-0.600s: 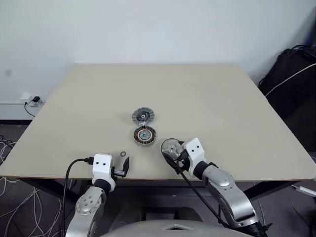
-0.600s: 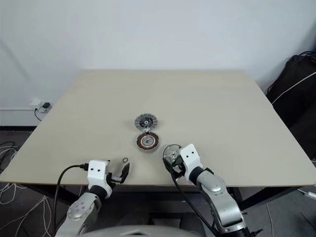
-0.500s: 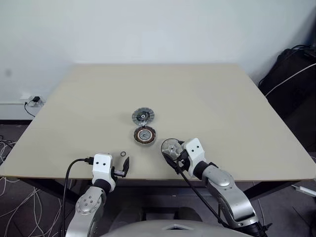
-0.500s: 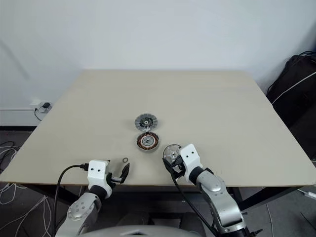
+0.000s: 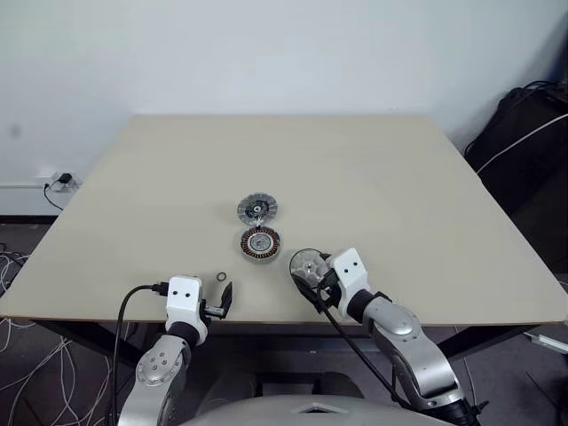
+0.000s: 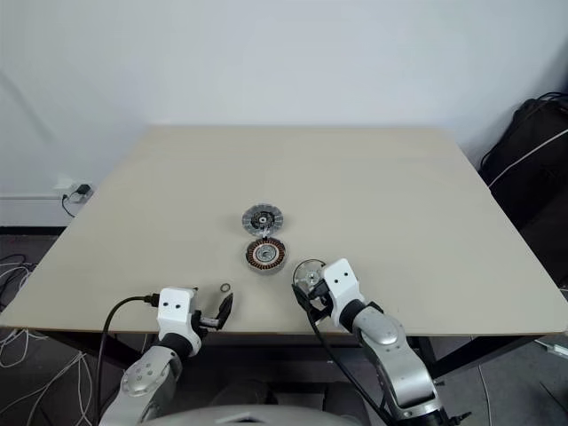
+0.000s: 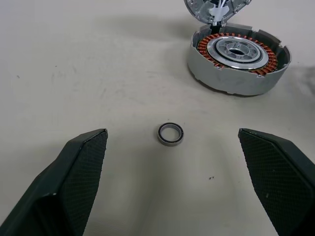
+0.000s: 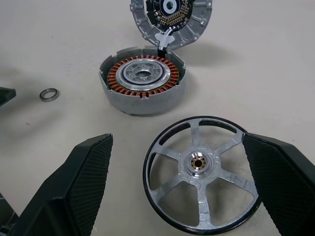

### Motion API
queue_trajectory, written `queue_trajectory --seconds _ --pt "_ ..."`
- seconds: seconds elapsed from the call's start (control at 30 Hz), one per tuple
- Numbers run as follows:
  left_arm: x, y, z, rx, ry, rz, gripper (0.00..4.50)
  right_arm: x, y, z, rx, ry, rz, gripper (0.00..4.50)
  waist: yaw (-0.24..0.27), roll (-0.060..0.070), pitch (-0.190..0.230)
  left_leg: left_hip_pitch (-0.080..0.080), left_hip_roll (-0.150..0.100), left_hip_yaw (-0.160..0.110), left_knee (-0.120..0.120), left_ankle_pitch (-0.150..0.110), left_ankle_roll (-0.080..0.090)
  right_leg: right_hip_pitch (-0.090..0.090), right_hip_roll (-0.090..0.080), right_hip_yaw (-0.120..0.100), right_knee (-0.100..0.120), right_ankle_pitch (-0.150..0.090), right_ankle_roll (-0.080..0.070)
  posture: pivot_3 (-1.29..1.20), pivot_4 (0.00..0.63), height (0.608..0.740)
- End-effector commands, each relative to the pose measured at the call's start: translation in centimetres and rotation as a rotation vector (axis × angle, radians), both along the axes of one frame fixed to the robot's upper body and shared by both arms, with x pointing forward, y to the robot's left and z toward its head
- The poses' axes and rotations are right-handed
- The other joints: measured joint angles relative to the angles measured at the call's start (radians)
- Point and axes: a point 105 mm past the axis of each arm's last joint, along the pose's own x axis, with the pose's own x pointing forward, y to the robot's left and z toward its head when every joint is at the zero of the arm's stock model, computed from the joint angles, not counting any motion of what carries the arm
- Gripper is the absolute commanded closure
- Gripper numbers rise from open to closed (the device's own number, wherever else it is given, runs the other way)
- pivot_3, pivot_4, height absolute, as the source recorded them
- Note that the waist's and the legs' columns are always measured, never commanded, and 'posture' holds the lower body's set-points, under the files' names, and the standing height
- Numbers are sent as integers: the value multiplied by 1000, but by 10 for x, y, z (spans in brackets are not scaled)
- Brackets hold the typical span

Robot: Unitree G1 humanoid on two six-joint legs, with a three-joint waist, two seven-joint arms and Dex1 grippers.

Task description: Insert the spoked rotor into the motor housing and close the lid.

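At the near edge of the bench (image 5: 399, 177): the right gripper (image 5: 310, 276) has its fingers (image 8: 83, 177) spread wide. The spoked rotor (image 8: 202, 194) lies flat on the bench between them, silver spokes, dark rim, brass hub. One finger overlaps the rim in the right wrist view; cannot tell whether it touches. No grip is made.

The left gripper (image 5: 222, 299) hangs over the bench edge with its fingers (image 7: 81, 172) equally wide and nothing held. A small dark ring (image 7: 170, 133) sits loose on the bench just ahead of them.

Beyond the rotor, toward mid-bench, is the motor housing (image 8: 142, 78), a grey cup with copper windings around a silvery centre, its top uncovered. The lid (image 8: 170, 19) is attached at the housing's far edge and swung back open, showing its inner face with a dark hub.

Progress, by my reading: nothing is completed. The rotor is outside the housing, near it but apart, and not lifted. The lid is open, which suits insertion. Still to do: grasp the rotor, seat it over the windings, fold the lid down.

Against the frames from a moment earlier: no visible change. Both grippers, rotor, housing, lid and ring sit where they were.
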Motion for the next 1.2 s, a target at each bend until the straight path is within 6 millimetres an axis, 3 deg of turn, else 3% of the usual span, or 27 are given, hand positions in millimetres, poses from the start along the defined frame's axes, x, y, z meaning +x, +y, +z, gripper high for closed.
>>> queue_trajectory --seconds 0.03,0.27,0.47,0.83,1.17,1.2 --pt "15 -2 0 42 -12 4 12 5 6 12 19 -50 12 25 2 0 0 0 0 0 0 0 0 0 0 0 0 0 0 0 0 740" --pt "39 -12 -10 41 19 -37 12 6 7 13 21 -59 8 25 2 -1 -1 0 0 0 1 1 0 0 0 0 0 1 1 0 0 740" --pt "47 -12 -23 68 83 -67 12 6 5 14 20 -63 -8 25 0 -1 -1 0 0 0 0 1 1 0 0 0 0 1 0 0 0 740" --pt "29 -10 -44 84 216 -55 12 5 5 14 26 -60 -15 25 -2 2 -7 1 0 0 1 1 0 1 0 0 1 0 0 0 0 740" --pt "17 -9 -41 97 209 -49 12 6 7 14 30 -57 -9 25 -3 1 -8 1 0 0 0 0 0 1 0 1 0 0 0 0 0 740" --pt "17 -9 -40 105 206 -49 379 6 7 14 30 -56 -8 0 -3 1 -8 1 0 0 0 0 0 1 0 1 0 0 0 0 0 740"
